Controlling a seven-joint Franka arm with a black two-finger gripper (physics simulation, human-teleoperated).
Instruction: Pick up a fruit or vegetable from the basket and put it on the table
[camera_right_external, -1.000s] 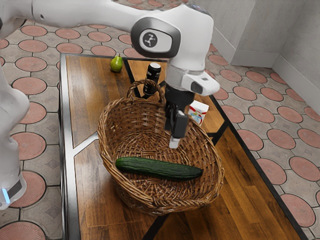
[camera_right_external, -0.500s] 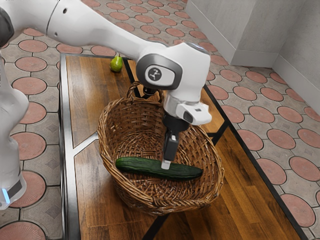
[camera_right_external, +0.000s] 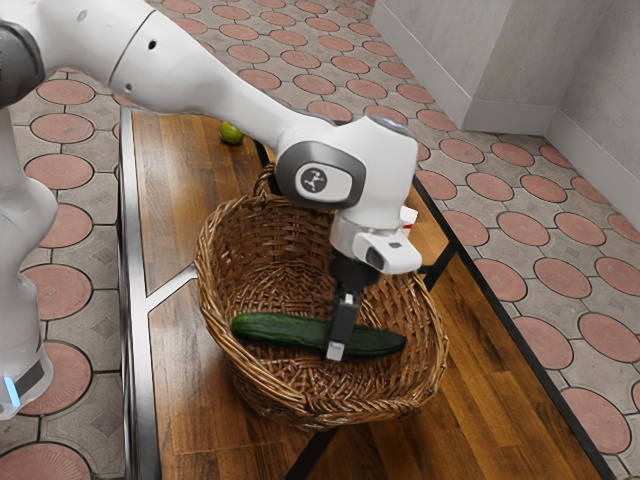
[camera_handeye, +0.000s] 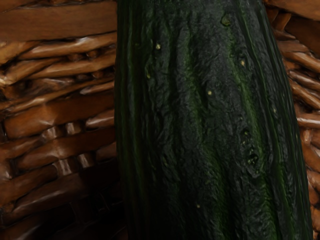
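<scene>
My black gripper (camera_right_external: 338, 335) reaches down into the wicker basket (camera_right_external: 222, 345) in the exterior view, its lower end overlapping the dark green cucumber (camera_right_external: 275, 329) right of the cucumber's middle. Whether it is open or shut on the cucumber cannot be made out. The cucumber lies lengthwise on the basket's floor. From the hand, the ridged cucumber (camera_handeye: 205, 120) looks large and close, with basket weave (camera_handeye: 60, 115) on both sides of it. The wooden table (camera_right_external: 500, 380) with black strips carries the basket.
A green pear (camera_right_external: 231, 133) sits at the table's far end, partly behind the arm. Behind the hand, a bit of a white and red carton (camera_right_external: 408, 217) shows. The basket's rim and its handle (camera_right_external: 264, 182) rise around the hand.
My hand has come down from above the basket to the cucumber, shifting slightly toward the exterior view's lower edge at the end. The cucumber and basket have kept their places.
</scene>
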